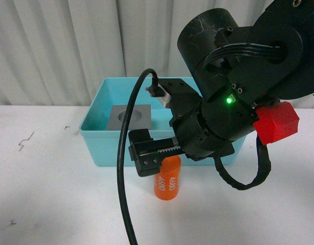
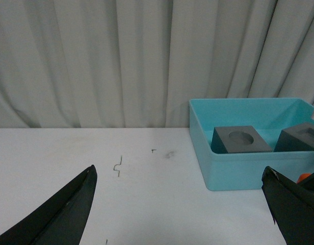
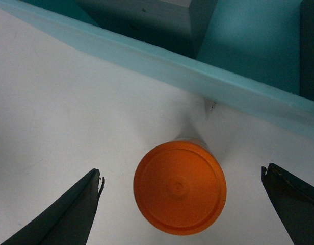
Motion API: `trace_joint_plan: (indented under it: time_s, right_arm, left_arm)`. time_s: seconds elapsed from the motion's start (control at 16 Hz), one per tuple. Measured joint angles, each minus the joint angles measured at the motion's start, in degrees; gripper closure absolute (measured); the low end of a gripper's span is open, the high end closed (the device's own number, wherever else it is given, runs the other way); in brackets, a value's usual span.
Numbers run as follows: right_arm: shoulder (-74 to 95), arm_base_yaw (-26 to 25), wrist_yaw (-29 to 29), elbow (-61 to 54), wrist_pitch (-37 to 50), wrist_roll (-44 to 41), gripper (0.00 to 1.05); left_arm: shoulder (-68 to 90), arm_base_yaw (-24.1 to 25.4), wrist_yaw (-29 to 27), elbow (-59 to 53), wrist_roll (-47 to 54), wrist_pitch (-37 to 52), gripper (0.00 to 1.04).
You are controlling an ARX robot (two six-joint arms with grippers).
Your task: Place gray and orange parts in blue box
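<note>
While the left gripper (image 2: 178, 170) hangs spread wide over the table (image 1: 45, 194), the right gripper (image 3: 181, 173) angles down, equally wide, above the upright cylinder (image 1: 167, 186) beside the box (image 1: 103, 143).

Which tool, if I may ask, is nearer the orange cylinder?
Right. The right tool hangs open directly above the orange cylinder; the left tool stands farther off over the table.
</note>
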Motion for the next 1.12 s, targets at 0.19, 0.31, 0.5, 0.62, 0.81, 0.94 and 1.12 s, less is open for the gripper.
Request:
trace_joint_plan:
  time_s: [0.19, 0.31, 0.5, 0.62, 0.81, 0.94, 1.12]
  right_arm:
    - [1.3, -0.7, 0.1, 0.0, 0.4, 0.0, 0.06]
    - [1.3, -1.0, 0.1, -0.3, 0.8, 0.0, 0.06]
    - [1.3, -1.0, 0.2, -0.6, 1.0, 0.0, 0.30]
    - [1.3, -1.0, 0.4, -0.6, 0.9, -0.2, 0.51]
    - [-0.3, -0.4, 0.3, -0.7, 0.1, -0.3, 0.58]
    - [-3.2, 0.8, -0.8, -0.9, -0.8, -1.0, 0.58]
    - [-9.4, 2.1, -4.0, 0.2, -2.0, -1.7, 0.58]
  left_arm:
    - [0.0, 0.0, 0.0, 0.0, 0.0, 0.0, 0.07]
    - [0.0, 0.0, 0.0, 0.0, 0.0, 0.0, 0.07]
    - [0.0, 0.0, 0.0, 0.0, 0.0, 0.0, 0.07]
    - [0.0, 0.0, 0.0, 0.0, 0.0, 0.0, 0.07]
    - [0.0, 0.0, 0.0, 0.0, 0.0, 0.0, 0.07]
    - [0.0, 0.0, 0.0, 0.0, 0.0, 0.0, 0.07]
    - [0.0, 0.0, 0.0, 0.0, 0.0, 0.0, 0.07]
